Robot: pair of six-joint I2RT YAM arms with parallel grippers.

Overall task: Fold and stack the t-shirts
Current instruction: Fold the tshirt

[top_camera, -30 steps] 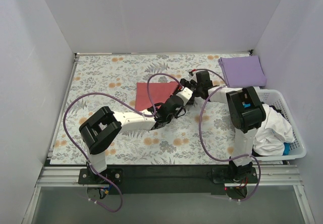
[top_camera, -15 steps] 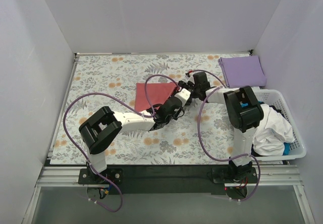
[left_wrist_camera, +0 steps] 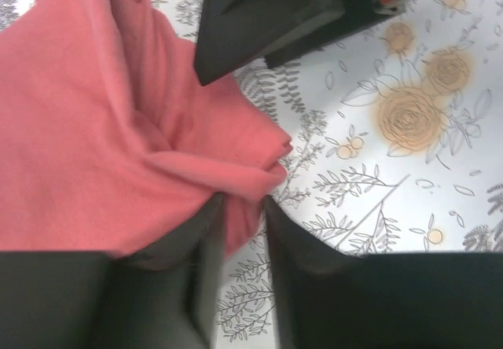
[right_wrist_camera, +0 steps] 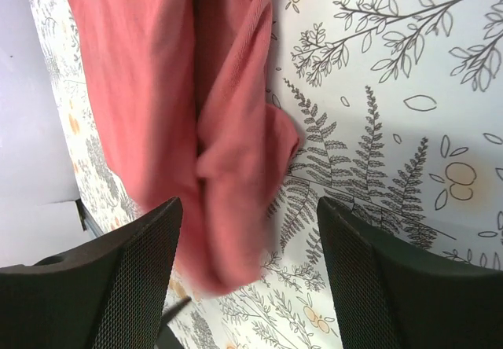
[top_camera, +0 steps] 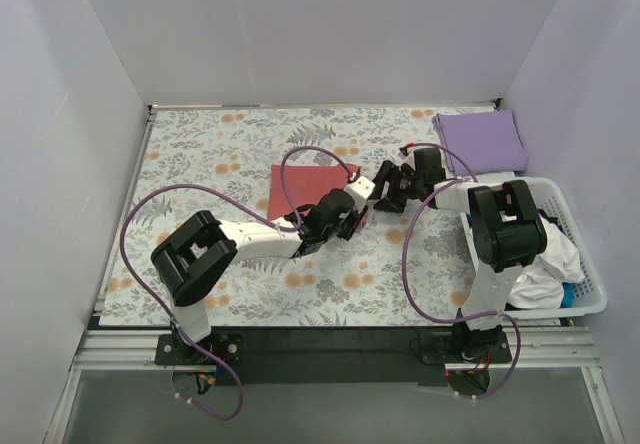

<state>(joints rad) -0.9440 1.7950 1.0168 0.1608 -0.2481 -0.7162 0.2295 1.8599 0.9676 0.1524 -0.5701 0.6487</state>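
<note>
On the floral surface (top_camera: 200, 144), mid-frame, the salmon-red t-shirt (top_camera: 305, 179) looks light, limp and slippery, best pinched at its bunched right corner, where the left gripper (left_wrist_camera: 244, 207) opens around it and the right gripper (right_wrist_camera: 247, 207) gapes, released.

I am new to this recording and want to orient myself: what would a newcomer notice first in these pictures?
The red tee lies mid-table on the floral cloth, and both grippers meet at its right edge: the left gripper is opening around a fold, while the right gripper stands open over the crumpled edge. A folded purple tee lies in the far right corner, just beyond a white basket holding white cloth.
</note>
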